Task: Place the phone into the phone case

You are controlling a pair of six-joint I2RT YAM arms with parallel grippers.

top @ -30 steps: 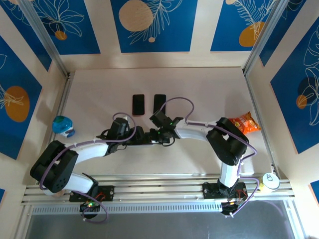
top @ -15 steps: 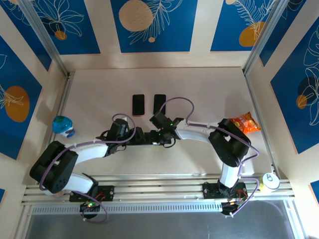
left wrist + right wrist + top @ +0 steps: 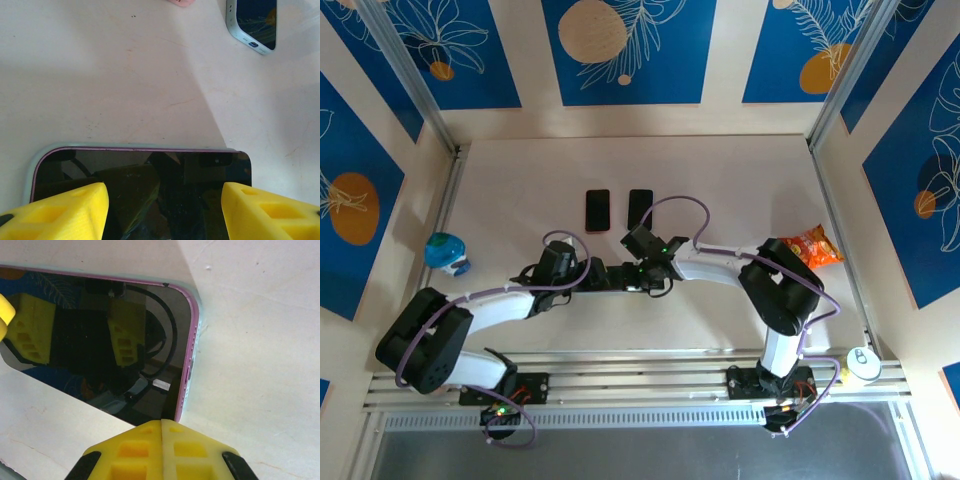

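The phone [image 3: 150,190] lies flat mid-table, dark screen up, with a pink edge. A pale grey-blue phone case [image 3: 31,172] rims its end and its side [image 3: 196,340]. My left gripper [image 3: 165,210] is open. Its yellow fingers [image 3: 65,212] stand over the screen, inside the phone's width, with nothing clamped between them. My right gripper [image 3: 161,427] is shut, and its joined tips sit at the phone's long edge near a corner. In the top view both grippers, left [image 3: 605,275] and right [image 3: 638,274], meet over the phone from either side.
Two more dark phones [image 3: 597,210] [image 3: 640,207] lie side by side behind the grippers; one [image 3: 252,22] appears at the top right of the left wrist view. A blue-white object [image 3: 447,252] sits at the left, an orange snack bag [image 3: 812,245] at the right.
The left arm's shoulder and elbow have shifted slightly toward the near edge. Both grippers and the phone stay where they were.
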